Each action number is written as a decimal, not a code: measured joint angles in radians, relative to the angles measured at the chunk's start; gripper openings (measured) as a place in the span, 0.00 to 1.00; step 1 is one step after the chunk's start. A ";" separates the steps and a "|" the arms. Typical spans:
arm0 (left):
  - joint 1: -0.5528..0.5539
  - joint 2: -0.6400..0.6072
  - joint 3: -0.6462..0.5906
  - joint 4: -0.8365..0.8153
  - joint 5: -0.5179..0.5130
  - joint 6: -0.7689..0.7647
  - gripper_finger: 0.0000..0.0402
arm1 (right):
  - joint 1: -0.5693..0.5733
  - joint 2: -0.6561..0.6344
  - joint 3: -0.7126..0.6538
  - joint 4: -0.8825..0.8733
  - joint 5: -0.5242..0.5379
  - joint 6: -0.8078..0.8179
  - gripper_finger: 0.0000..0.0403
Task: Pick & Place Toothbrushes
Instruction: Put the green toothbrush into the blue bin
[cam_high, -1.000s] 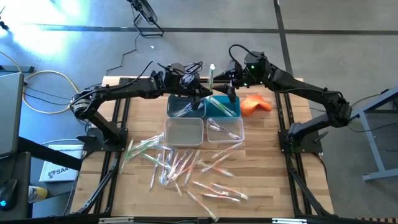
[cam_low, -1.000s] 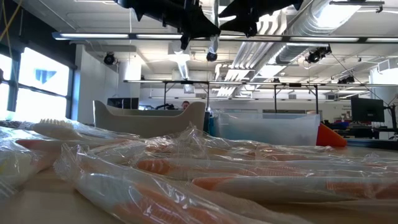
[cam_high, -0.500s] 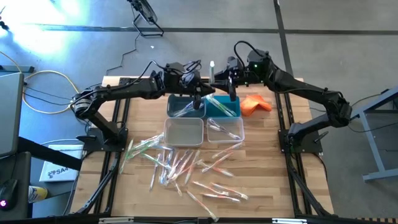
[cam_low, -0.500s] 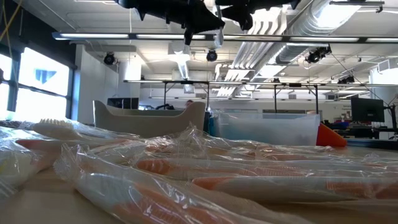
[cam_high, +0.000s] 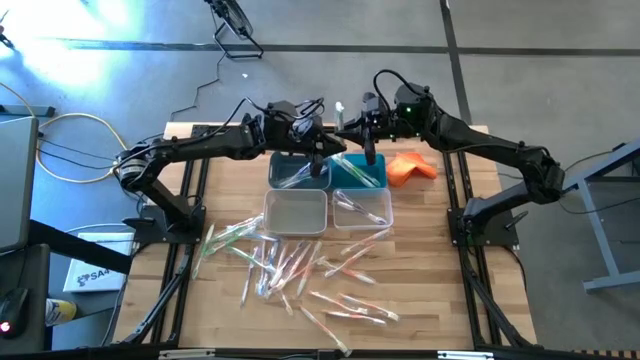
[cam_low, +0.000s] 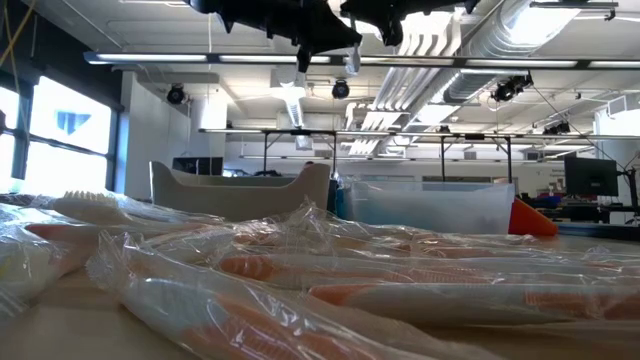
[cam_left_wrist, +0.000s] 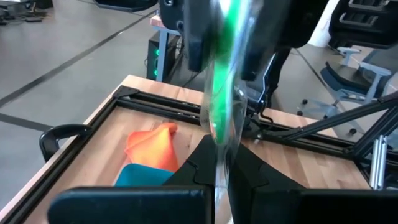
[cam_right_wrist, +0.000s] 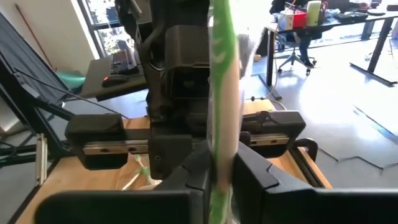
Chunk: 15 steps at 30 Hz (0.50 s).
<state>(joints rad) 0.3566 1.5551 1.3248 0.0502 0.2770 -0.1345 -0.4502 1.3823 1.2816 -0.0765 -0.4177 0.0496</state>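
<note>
Toothbrush (cam_high: 340, 109) (green) between both end effectors

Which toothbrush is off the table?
The green toothbrush held between the left gripper and the right gripper, both shut on it above the bins. The others lie on the table or in bins.

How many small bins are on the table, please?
4, set together in a square block at the table's middle: a dark bin back left, a teal bin back right, two clear bins in front, left and right.
</note>
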 joint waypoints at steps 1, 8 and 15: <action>0.001 0.000 0.000 0.000 0.003 0.000 0.02 | 0.001 0.000 0.000 0.001 0.000 0.001 0.08; 0.001 0.000 0.000 0.000 0.004 0.000 0.02 | 0.001 0.000 0.000 -0.001 -0.006 0.011 0.06; 0.002 0.000 0.000 -0.004 -0.051 -0.082 0.16 | 0.000 0.000 0.000 0.000 0.001 0.006 0.06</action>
<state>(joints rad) 0.3584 1.5555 1.3247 0.0462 0.2261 -0.2166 -0.4500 1.3823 1.2816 -0.0769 -0.4171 0.0559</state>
